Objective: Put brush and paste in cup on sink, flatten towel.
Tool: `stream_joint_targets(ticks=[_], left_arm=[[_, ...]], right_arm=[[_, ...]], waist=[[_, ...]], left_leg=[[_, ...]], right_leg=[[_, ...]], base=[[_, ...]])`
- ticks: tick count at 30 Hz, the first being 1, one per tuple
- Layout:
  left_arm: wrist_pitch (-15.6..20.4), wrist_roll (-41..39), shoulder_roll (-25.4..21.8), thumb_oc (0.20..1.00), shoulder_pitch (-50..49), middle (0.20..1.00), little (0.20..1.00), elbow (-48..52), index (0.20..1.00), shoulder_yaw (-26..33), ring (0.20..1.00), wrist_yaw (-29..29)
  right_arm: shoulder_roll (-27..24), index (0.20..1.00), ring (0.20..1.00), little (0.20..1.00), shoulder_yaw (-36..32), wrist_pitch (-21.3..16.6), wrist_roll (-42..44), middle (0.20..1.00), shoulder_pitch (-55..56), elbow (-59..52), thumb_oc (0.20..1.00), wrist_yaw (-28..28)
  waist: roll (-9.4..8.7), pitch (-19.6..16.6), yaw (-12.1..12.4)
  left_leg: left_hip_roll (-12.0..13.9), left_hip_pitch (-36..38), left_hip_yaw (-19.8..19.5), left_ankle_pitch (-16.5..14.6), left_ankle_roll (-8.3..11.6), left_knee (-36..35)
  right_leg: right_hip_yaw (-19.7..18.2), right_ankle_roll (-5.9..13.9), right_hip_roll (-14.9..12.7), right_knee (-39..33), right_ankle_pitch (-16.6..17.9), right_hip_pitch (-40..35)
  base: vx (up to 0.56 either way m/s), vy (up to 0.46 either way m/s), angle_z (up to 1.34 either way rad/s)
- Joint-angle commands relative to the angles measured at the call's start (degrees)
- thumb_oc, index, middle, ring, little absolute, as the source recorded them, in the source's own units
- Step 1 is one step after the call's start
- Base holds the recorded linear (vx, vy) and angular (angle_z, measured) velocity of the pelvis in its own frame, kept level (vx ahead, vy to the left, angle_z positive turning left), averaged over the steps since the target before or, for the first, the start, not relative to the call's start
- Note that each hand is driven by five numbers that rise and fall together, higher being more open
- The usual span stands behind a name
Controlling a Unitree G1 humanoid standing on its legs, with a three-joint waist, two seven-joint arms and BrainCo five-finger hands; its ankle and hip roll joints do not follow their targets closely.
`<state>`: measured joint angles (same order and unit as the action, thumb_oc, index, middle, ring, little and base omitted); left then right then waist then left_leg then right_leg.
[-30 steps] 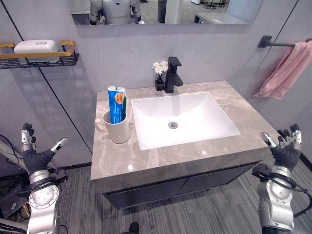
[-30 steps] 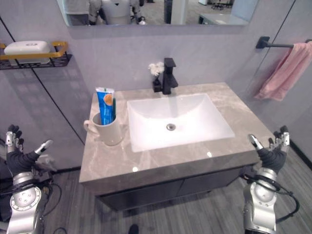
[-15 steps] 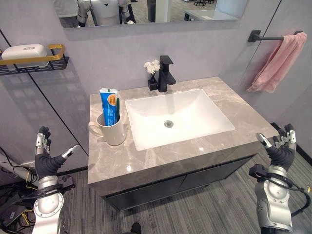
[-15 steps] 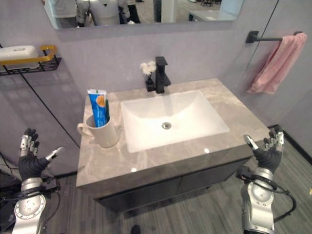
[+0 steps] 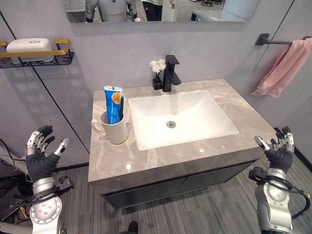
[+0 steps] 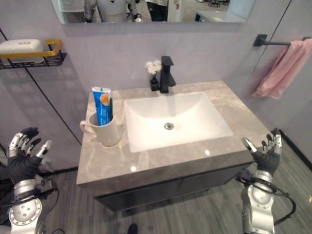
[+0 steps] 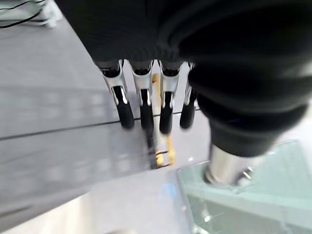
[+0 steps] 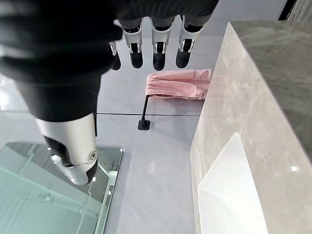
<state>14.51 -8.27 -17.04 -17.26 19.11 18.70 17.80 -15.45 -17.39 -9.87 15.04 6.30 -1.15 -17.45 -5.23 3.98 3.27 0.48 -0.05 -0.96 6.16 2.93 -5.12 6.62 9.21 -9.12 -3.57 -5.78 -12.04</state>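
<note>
Both hands spread open and empty, left hand to the left of the cup holding paste and brush, right hand under the bunched towel.

Bathroom: sink, mirror, towel

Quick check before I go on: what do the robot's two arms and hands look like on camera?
Both arms are silver-grey metal with rounded wrist housings. The left hand and right hand match: a dark ribbed cover over the wrist and back, with silver fingers and thumb ending in dark tips.
</note>
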Motion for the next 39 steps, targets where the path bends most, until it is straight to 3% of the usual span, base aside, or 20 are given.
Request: stream_joint_targets(ticks=[1, 12, 19, 27, 39], left_arm=[[5.51, 2.43, -1.67, 0.200, 2.32, 0.200, 0.200, 5.17, 0.200, 0.83, 0.200, 1.20], [4.83, -9.53, -4.16, 0.200, -0.98, 0.200, 0.200, 7.99, 0.200, -10.77, 0.200, -12.03], [1.44, -16.55, -6.96, 0.200, -1.62, 0.200, 0.200, 3.01, 0.200, -17.06, 0.200, -20.22], [0.54, -16.90, -8.83, 0.200, -1.08, 0.200, 0.200, 0.23, 0.200, -19.02, 0.200, -21.84], [0.15, -11.47, -8.22, 0.200, 4.18, 0.200, 0.200, -6.44, 0.200, -19.56, 0.200, -17.30]], right_arm=[[-1.30, 1.000, 1.000, 1.000, -0.63, -4.81, 1.83, 1.000, -4.02, -0.86, 1.000, -0.75], [-1.93, 1.000, 1.000, 1.000, 1.92, -5.39, 3.28, 1.000, -6.51, -0.16, 1.000, -0.82], [-1.96, 1.000, 1.000, 1.000, 2.87, -4.50, 4.32, 1.000, -7.66, 0.82, 1.000, 0.65], [-2.07, 1.000, 1.000, 1.000, 2.59, -4.37, 4.81, 1.000, -8.27, 1.46, 1.000, 0.75], [-1.69, 1.000, 1.000, 1.000, 3.85, -3.39, 4.75, 1.000, -8.85, 2.11, 1.000, 0.75]], waist=[[-0.07, -0.20, 1.23], [-0.38, 1.09, 2.13], [0.56, 1.39, 0.92], [0.68, 1.61, 0.29], [-0.39, 1.06, -0.26]], left_leg=[[3.39, 0.50, -0.77, -10.06, 1.02, 4.75], [3.38, -1.16, -1.98, -10.46, 0.95, 5.30], [3.57, -1.34, -2.09, -10.43, 1.24, 5.69], [3.56, -1.91, -1.92, -10.53, 1.14, 5.97], [3.25, -3.34, -0.70, -10.59, 0.69, 5.57]], right_leg=[[1.89, 0.28, 0.19, 2.24, -1.20, 4.00], [2.16, 0.45, 0.37, 2.37, -1.38, 5.05], [2.07, 0.44, 0.61, 2.50, -1.46, 5.04], [1.89, 0.77, 0.49, 2.65, -1.32, 5.89], [1.17, 1.70, -0.20, 1.62, -0.09, 7.94]], base=[[-0.05, -0.027, 0.09], [-0.02, -0.033, 0.01], [0.00, 0.000, 0.00], [0.00, 0.000, 0.00], [0.01, 0.024, -0.02]])
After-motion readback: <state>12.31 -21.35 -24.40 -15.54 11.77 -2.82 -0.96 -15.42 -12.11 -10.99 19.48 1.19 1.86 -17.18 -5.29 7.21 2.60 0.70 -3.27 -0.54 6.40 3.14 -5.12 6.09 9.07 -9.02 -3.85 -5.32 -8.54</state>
